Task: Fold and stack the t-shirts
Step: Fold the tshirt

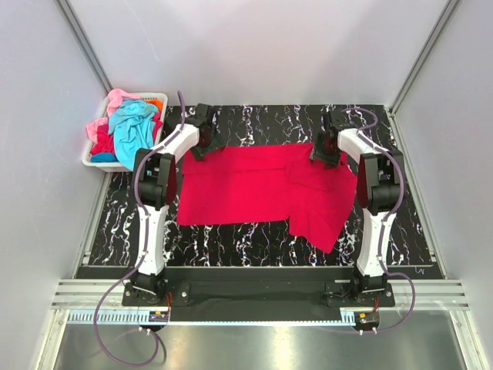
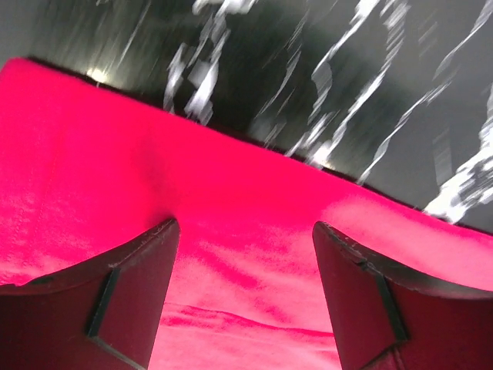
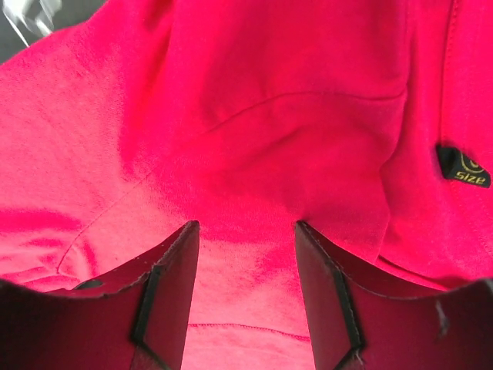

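Left gripper [image 2: 245, 231] and right gripper [image 3: 246, 231] both sit with fingers spread over the far edge of the crimson-red t-shirt [image 1: 246, 189], spread on the table [image 1: 262, 123], probably placed one toward each end to pinch it and fold it nearward.

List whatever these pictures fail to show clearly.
- Left wrist view: table, smeared by blur.
- Right wrist view: red shirt's label, too small to read beyond "size".
- Top view: basket, contents buried under the turquoise shirt.
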`<state>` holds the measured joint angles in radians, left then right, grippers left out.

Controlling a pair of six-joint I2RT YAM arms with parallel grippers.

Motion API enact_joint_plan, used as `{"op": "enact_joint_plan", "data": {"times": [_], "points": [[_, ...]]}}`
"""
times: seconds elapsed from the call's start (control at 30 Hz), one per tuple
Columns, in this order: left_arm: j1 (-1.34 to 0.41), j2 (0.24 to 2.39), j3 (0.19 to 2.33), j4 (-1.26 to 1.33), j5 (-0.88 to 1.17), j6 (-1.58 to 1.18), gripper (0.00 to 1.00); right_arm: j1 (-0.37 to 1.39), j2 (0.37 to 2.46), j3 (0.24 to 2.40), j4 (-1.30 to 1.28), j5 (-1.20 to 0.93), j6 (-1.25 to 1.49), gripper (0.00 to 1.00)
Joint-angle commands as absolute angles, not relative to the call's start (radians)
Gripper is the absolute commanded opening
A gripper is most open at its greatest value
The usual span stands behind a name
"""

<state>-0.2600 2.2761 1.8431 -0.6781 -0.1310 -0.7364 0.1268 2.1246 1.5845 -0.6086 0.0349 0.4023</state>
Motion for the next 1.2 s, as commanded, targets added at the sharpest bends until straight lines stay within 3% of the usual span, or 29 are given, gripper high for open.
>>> {"op": "enact_joint_plan", "data": {"times": [0.0,0.27,0.5,0.73,1.0,1.17], "points": [[-0.235,2.385,1.971,-0.693,-0.052,-0.724,0.78,0.110,2.239,1.687,-0.655,0.006,0.377,0.59],[-0.190,2.409,2.111,-0.629,-0.021,-0.671,0.79,0.086,2.313,1.936,-0.723,0.002,0.357,0.59],[-0.123,2.061,1.685,-0.252,0.058,-0.634,0.81,0.081,2.125,1.855,-0.657,0.035,0.322,0.59],[-0.106,1.791,1.421,-0.299,0.020,-0.666,0.81,0.081,1.849,1.590,-0.630,0.103,0.348,0.60],[-0.152,1.462,0.939,-0.379,-0.115,-0.790,0.80,0.084,1.571,1.079,-0.523,-0.027,0.449,0.58],[-0.196,1.275,0.734,-0.408,-0.188,-0.859,0.79,0.097,1.410,0.910,-0.494,-0.055,0.500,0.56]]}}
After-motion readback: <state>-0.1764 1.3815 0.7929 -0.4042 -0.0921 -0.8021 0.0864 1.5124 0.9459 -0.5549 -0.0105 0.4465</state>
